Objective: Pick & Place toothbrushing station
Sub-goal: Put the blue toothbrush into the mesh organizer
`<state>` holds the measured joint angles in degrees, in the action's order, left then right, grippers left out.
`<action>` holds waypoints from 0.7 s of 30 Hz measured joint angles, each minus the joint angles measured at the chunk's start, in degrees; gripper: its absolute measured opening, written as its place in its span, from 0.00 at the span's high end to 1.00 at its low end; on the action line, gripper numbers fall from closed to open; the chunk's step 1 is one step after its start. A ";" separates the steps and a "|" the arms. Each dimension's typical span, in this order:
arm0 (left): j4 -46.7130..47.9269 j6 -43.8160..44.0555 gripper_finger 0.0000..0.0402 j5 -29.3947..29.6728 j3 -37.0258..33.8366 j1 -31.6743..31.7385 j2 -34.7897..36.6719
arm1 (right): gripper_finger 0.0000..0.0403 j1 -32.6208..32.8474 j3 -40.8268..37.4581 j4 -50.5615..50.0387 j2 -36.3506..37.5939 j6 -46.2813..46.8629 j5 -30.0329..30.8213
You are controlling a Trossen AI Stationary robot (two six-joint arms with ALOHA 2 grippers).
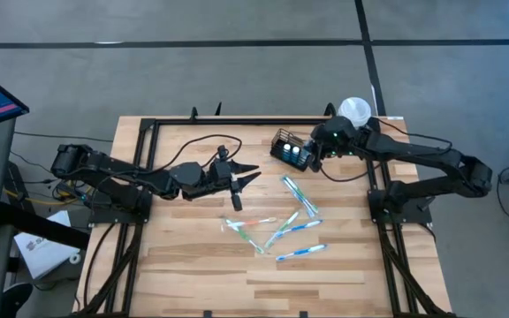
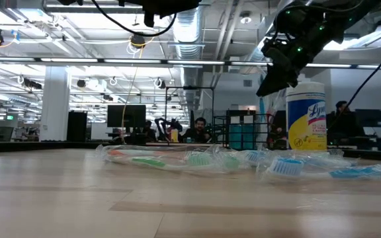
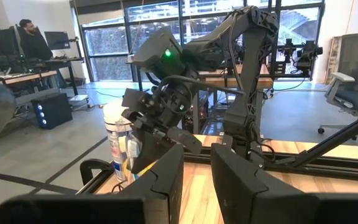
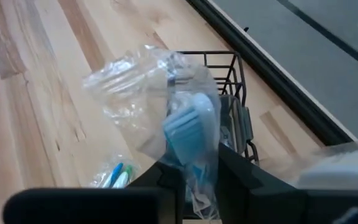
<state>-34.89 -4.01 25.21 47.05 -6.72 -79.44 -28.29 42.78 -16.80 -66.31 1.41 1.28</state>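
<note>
Black wire caddy [image 1: 292, 149] at table's one o'clock; right gripper [image 4: 199, 177] above, fingers opening to release a wrapped toothbrush [image 4: 188, 134]; left gripper [image 1: 246, 173] idle, fingers apart.

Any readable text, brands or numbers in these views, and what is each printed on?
"Lysol": script on the yellow label of the canister, low view.
Smaller print lower on that label: too small to read.
Toothbrush wrappers and the caddy: no legible text.
</note>
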 joint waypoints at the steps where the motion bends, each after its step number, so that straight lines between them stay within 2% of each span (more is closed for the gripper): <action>1: -0.02 0.02 0.81 0.00 0.00 0.00 0.00 | 0.84 0.00 0.00 0.05 0.22 0.00 0.00; 14: 0.00 0.02 0.81 0.00 0.00 0.00 0.00 | 0.54 0.02 0.01 0.08 1.11 0.04 0.08; 21: 0.00 0.02 0.81 0.02 0.00 0.00 0.00 | 0.49 0.04 0.02 0.26 3.75 -0.31 0.20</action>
<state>-34.89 -3.99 25.23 47.05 -6.72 -79.44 -28.25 42.81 -16.54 -62.56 1.10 1.48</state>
